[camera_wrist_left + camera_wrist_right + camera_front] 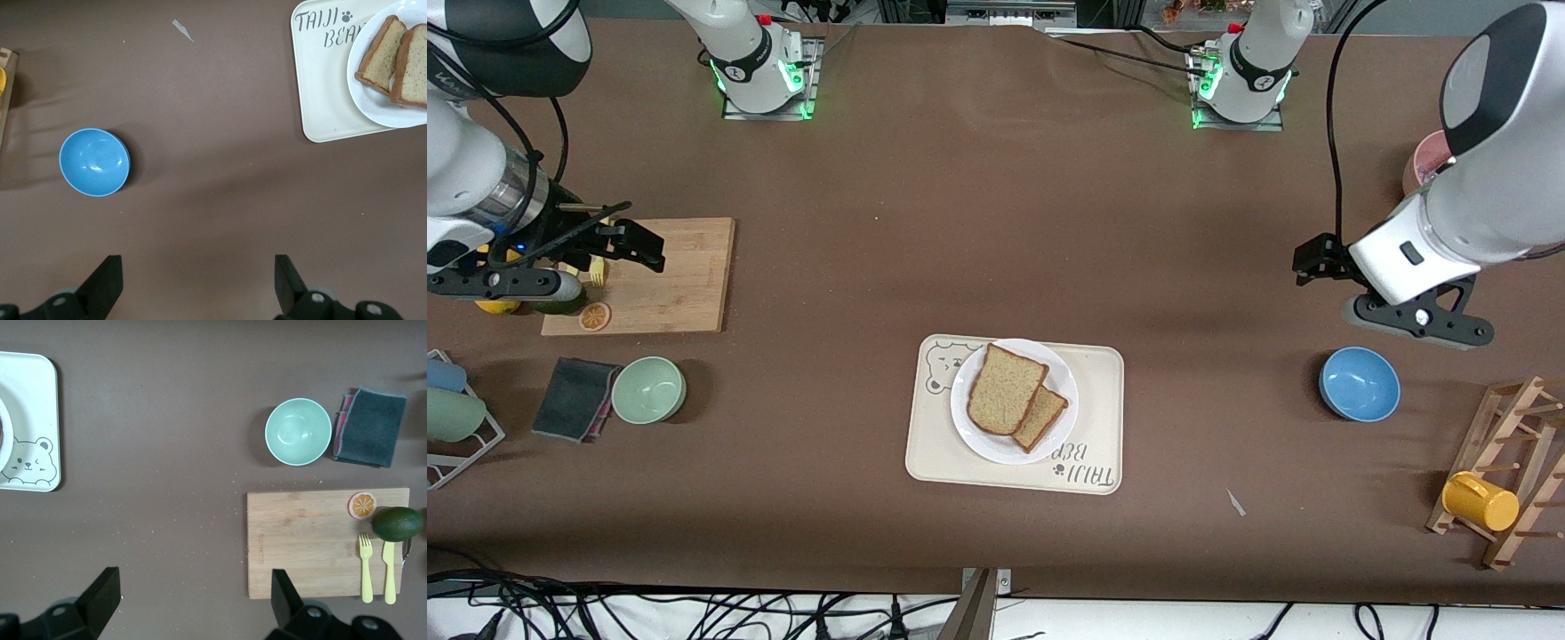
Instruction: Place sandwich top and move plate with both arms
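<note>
The white plate [1060, 378] sits on a cream bear tray [1092, 400] in the middle of the table. On it lies the sandwich top [1005, 389], a speckled brown slice, overlapping a smaller slice [1045, 420]. The left wrist view shows the sandwich top [415, 67], the plate [373, 110] and the tray [327, 100] at its edge. My left gripper [1309, 262] [198, 287] hangs open over bare table toward the left arm's end. My right gripper [649, 249] [193, 603] hangs open over the edge of a cutting board [667, 276]. Neither holds anything.
A blue bowl [1359, 384], a wooden rack [1516, 462] with a yellow mug [1480, 500] and a pink cup [1424, 162] are at the left arm's end. A green bowl [648, 389], dark cloth [574, 398], orange slice [594, 316] and avocado [397, 523] are at the right arm's end.
</note>
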